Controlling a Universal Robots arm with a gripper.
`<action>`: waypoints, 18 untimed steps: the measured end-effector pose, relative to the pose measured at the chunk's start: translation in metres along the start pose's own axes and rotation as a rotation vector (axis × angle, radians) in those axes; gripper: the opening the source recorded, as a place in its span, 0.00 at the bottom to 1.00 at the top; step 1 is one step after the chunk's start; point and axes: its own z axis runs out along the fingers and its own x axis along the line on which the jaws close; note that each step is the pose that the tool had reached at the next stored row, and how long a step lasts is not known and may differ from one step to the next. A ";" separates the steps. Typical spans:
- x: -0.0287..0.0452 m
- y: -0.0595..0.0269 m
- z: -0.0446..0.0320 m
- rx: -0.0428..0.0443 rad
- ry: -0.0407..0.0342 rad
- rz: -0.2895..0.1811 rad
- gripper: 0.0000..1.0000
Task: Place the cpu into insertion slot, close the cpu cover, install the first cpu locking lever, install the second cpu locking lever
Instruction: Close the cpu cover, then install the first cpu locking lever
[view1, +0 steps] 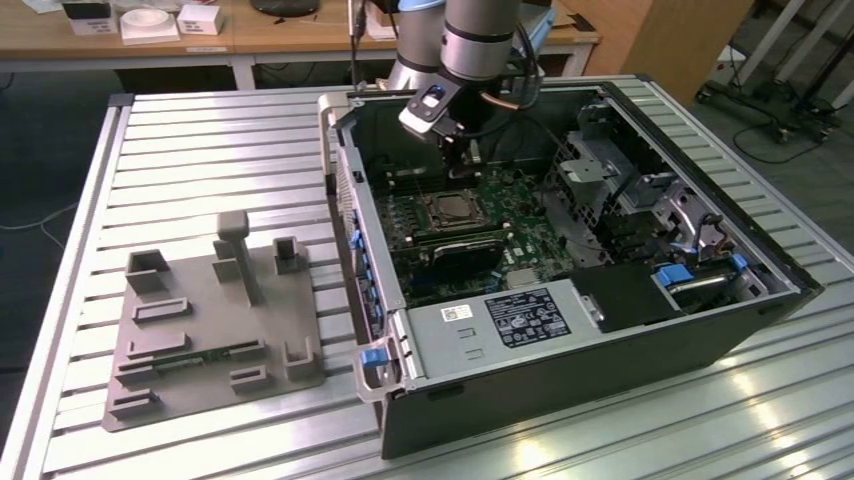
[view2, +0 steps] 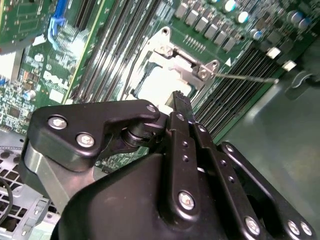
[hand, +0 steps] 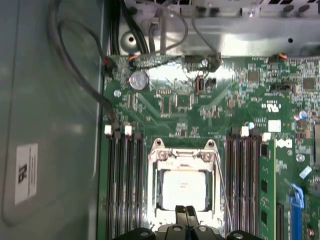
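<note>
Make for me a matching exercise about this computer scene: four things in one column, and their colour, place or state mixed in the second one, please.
Things: 1 cpu; 2 tool; 3 fixture plate; 4 power supply box.
Descriptions: A black, shut; B label-bearing, inside the case; C silvery top, framed by metal; D grey, lying on the table.
Pairs: 1-C, 2-A, 3-D, 4-B.
</note>
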 end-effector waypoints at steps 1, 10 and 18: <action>0.0000 -0.0017 0.0000 0.0000 0.0000 0.000 0.10; 0.0003 -0.0215 -0.0005 0.0000 -0.0001 0.000 0.10; 0.0005 -0.0303 -0.0007 0.0000 -0.0001 0.000 0.10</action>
